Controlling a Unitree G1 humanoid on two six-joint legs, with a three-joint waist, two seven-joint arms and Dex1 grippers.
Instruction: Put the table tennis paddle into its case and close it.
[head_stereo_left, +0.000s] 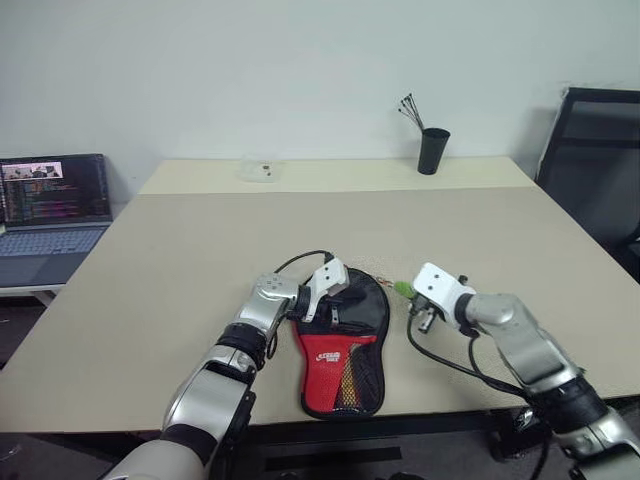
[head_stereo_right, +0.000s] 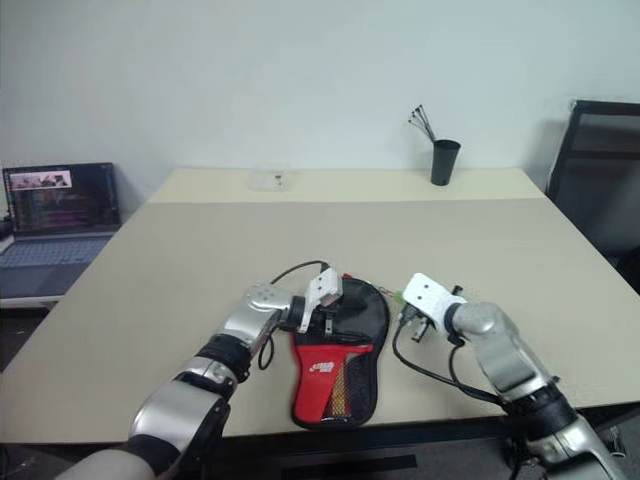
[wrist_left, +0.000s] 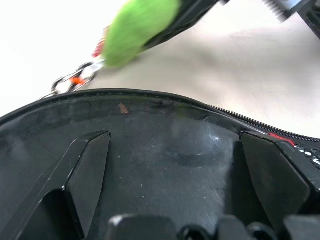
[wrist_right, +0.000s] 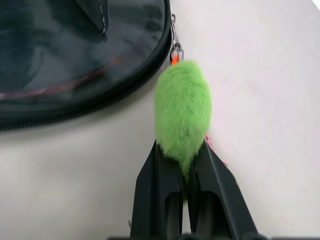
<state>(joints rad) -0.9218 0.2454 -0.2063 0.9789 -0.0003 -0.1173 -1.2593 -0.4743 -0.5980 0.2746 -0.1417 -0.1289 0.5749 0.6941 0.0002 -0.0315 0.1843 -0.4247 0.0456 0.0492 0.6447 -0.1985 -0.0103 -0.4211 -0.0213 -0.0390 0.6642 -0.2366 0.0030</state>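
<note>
Presently, one case (head_stereo_left: 343, 345): paddle-shaped black fabric with a red lower panel, white logo and mesh pocket, lying flat on the table (head_stereo_left: 180, 270) directly under my left gripper (head_stereo_left: 330, 298), whose two fingers (wrist_left: 85, 170) are spread wide against its black top and hold nothing. One fuzzy green tag (wrist_right: 183, 111), joined to the case's zip edge by a small metal chain, sits pinched between the closed fingers of my right gripper (wrist_right: 183, 175), just beside the case. Well beyond both grippers: one black cup (head_stereo_left: 432, 150) of sticks, one clear small box (head_stereo_left: 260, 170), one laptop (head_stereo_left: 52, 215) far off past my left gripper, one dark chair (head_stereo_left: 595, 160) past my right.
</note>
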